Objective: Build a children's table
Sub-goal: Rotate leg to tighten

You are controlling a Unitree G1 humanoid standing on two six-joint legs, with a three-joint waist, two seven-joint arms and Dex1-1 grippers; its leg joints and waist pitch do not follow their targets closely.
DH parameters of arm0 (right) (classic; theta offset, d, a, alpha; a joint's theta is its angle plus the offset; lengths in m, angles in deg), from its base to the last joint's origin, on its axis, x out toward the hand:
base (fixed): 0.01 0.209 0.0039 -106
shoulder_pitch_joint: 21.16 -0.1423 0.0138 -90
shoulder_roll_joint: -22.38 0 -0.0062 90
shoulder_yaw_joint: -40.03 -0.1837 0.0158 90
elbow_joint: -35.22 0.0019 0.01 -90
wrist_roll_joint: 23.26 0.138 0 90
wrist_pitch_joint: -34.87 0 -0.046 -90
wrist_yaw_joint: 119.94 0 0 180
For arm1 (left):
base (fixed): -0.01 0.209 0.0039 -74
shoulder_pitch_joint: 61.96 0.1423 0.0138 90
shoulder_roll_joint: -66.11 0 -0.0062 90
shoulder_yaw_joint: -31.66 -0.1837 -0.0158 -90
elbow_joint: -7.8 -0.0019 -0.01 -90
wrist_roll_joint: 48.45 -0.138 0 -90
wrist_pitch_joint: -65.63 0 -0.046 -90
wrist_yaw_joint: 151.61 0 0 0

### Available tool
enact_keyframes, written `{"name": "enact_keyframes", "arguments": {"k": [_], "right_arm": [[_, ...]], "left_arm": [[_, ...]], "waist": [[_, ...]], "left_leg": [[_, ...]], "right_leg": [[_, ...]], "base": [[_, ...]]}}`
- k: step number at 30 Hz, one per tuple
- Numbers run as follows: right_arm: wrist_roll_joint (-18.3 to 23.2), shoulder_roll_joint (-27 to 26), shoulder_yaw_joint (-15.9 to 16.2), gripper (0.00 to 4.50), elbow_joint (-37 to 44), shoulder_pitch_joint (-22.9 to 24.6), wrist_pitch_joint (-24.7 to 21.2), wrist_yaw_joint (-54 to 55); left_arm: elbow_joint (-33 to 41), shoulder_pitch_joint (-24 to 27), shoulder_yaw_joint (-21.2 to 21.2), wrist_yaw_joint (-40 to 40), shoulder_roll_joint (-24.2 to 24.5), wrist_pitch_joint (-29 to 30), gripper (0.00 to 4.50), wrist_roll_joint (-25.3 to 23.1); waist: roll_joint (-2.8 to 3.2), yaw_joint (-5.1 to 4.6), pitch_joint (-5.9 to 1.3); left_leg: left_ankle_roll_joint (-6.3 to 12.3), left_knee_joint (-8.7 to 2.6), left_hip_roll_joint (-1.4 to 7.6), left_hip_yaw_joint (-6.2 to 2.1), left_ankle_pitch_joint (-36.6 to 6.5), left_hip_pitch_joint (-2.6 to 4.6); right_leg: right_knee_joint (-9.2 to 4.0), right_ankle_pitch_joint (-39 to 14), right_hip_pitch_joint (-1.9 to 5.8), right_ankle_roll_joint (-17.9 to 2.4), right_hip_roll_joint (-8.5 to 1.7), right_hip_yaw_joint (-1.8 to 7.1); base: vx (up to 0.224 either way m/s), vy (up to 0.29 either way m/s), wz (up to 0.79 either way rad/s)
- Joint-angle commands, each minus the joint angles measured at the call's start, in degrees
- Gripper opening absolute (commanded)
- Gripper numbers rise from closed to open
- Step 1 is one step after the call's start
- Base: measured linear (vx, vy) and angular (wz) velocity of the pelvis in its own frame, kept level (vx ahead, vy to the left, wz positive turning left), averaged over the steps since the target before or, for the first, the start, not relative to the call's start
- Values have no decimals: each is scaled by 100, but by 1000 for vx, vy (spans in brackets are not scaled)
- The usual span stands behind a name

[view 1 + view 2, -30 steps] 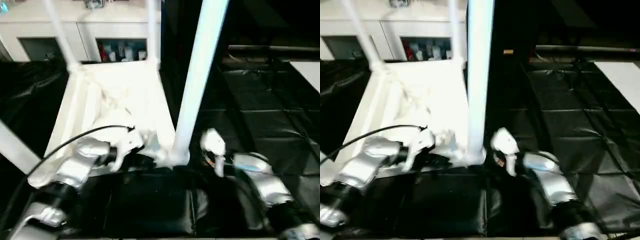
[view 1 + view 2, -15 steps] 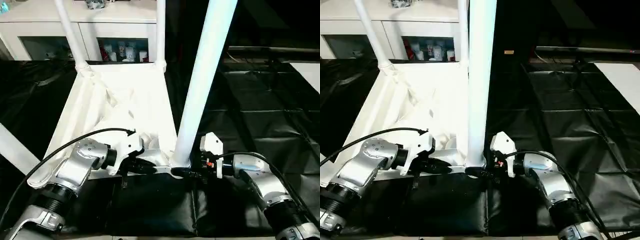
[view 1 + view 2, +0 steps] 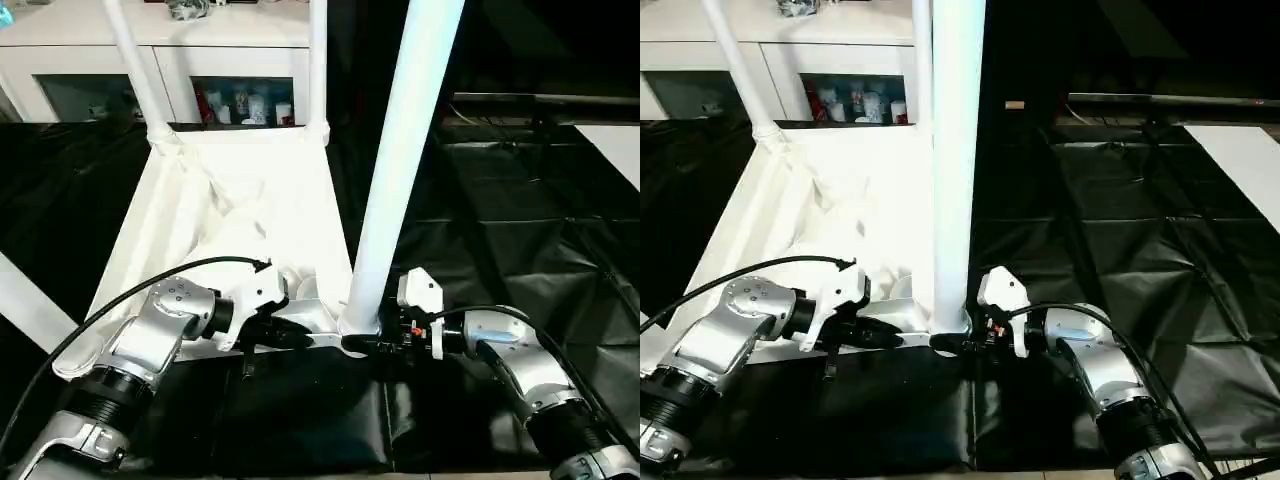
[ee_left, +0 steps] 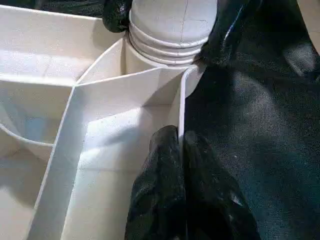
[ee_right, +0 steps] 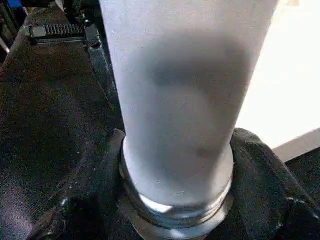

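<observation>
With the right claw (image 3: 962, 343) clamped on the near leg (image 3: 956, 160), left claw (image 4: 181, 150) pinching the top's rim (image 4: 182, 107), legs stand socketed; flipping remains.

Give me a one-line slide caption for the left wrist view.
Left pincer pinches the upturned children's table's edge wall, while the right pincer's fingers flank a leg's base in its corner socket.

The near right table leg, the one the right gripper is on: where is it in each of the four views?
Left eye view: near right leg rises from centre bottom up past the top edge.
Right eye view: the same leg, left of centre.
Left wrist view: its ribbed base at the top.
Right wrist view: the leg from close up.
Shared landmark: the corner socket with the right gripper shut on the leg's base.
</observation>
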Motion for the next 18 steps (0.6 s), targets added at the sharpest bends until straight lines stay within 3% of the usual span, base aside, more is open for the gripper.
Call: {"name": "enact_keyframes", "arguments": {"k": [1,4,5,6,8,10,12,14,16,18], "right_arm": [[-185,-68,-11,269,-107,-44,-181,386],[-491,-344,4,269,-416,-66,-199,1125],[-491,-344,4,269,-416,-66,-199,1125],[-591,-763,-102,269,-612,-86,-283,1932],[-609,-924,-150,269,-659,-99,-346,2230],[-654,-1202,-234,269,-744,-145,-465,2779],[-752,-1526,-403,269,-1001,-304,-566,3674],[-787,-1721,-517,269,-1186,-426,-619,4199],[-931,-1965,-537,268,-1442,-627,-549,4754],[-931,-1965,-537,268,-1442,-627,-549,4754]], "left_arm": [[-94,100,-195,1,-60,34,0,-29],[-391,-12,-95,579,-259,-99,0,-217],[-391,-12,-95,579,-259,-99,0,-217],[-775,-169,0,1306,-508,-83,0,-423],[-920,-231,38,1593,-608,-52,0,-495],[-1119,-327,77,2034,-775,43,0,-604],[-1333,-453,155,2512,-1001,182,0,-654],[-1478,-540,215,2815,-1154,238,0,-671],[-1739,-701,261,3191,-1401,276,0,-700],[-1739,-701,261,3191,-1401,276,0,-700]], "waist": [[-50,-2,-307],[-62,-36,-264],[-65,-63,-246],[-66,-94,-225],[-86,-138,-203],[-102,-187,-185],[-85,-210,-182],[-71,-260,-186],[-51,-340,-198],[-27,-359,-196]], "left_leg": [[425,-376,212,-79,-877,53],[293,-412,201,-88,-1146,42],[156,-439,195,-104,-1427,51],[43,-453,195,-108,-1730,84],[-122,-474,179,-151,-2047,115],[-183,-484,161,-197,-2367,137],[-217,-473,147,-223,-2515,164],[-237,-503,141,-257,-2616,136],[-270,-535,149,-296,-2792,134],[-231,-556,156,-319,-2977,155]], "right_leg": [[-325,-606,271,-1486,-249,189],[-386,-1076,252,-1384,-256,189],[-435,-1605,242,-1245,-267,187],[-485,-2140,199,-1087,-270,199],[-540,-2727,178,-881,-281,195],[-625,-3522,132,-511,-286,166],[-687,-3836,91,-373,-300,145],[-708,-3863,116,-306,-292,102],[-719,-3683,124,-333,-286,57],[-739,-3425,134,-421,-277,30]], "base": [[0,0,0],[0,0,0],[0,0,0],[0,0,0],[0,0,0],[-62,-1,-7],[-56,4,-7],[-27,3,-3],[-32,27,-8],[0,0,0]]}}
